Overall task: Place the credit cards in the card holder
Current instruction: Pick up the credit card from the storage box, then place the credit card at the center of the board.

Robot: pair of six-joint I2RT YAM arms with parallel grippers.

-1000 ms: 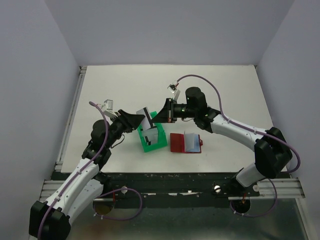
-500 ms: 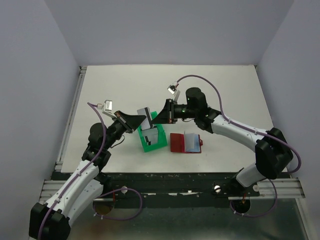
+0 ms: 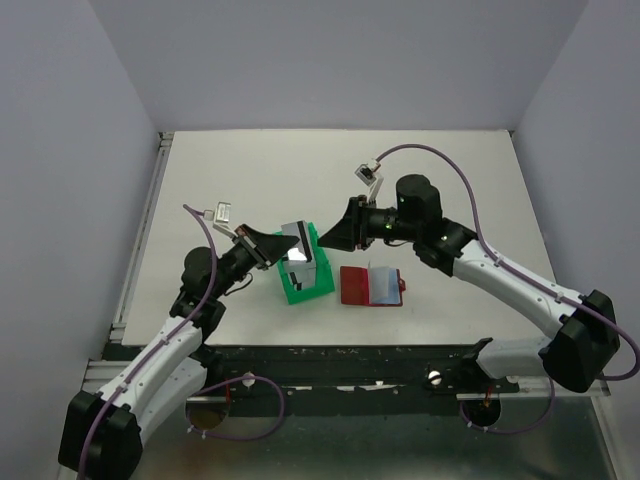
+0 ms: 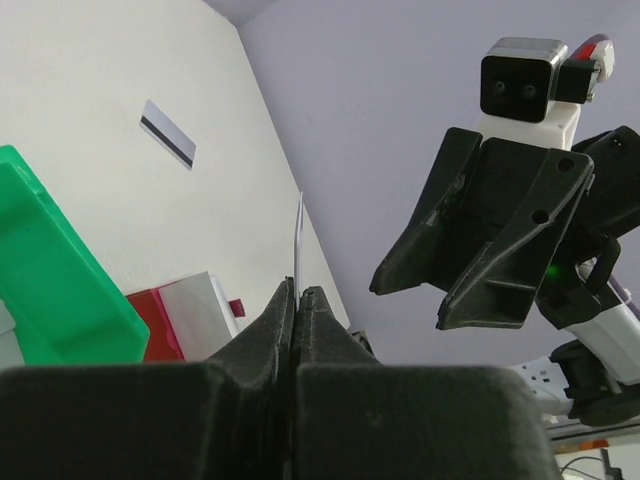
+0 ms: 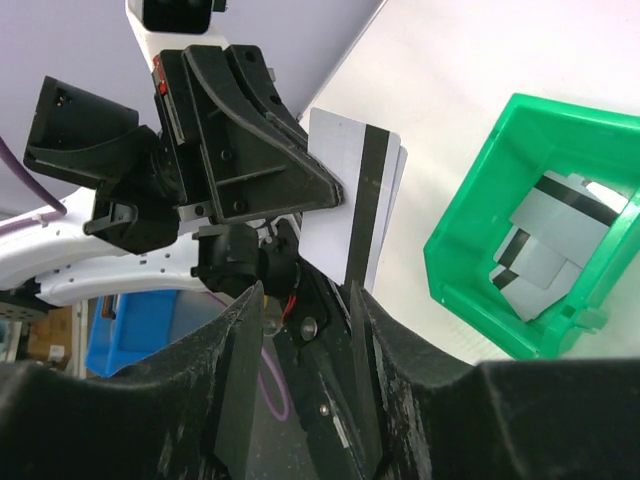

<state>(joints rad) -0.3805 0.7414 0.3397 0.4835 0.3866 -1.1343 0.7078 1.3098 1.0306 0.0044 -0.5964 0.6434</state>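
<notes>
I see left fingers (image 4: 296,300) pinched shut on credit card (image 5: 345,195), held upright above green tray (image 3: 310,283). Right fingers (image 3: 328,237) spread apart, empty, facing card, close by. More cards (image 5: 545,250) inside tray. Card holder (image 3: 371,285) open on tabletop (image 3: 250,170), just right of tray.

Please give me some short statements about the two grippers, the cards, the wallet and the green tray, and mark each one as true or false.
1. The left gripper is shut on a card. True.
2. The right gripper holds a card. False: its jaws stand open with nothing between them.
3. The wallet lies closed on the table. False: it lies open, its light blue inside showing.
4. The green tray has cards in it. True.
</notes>
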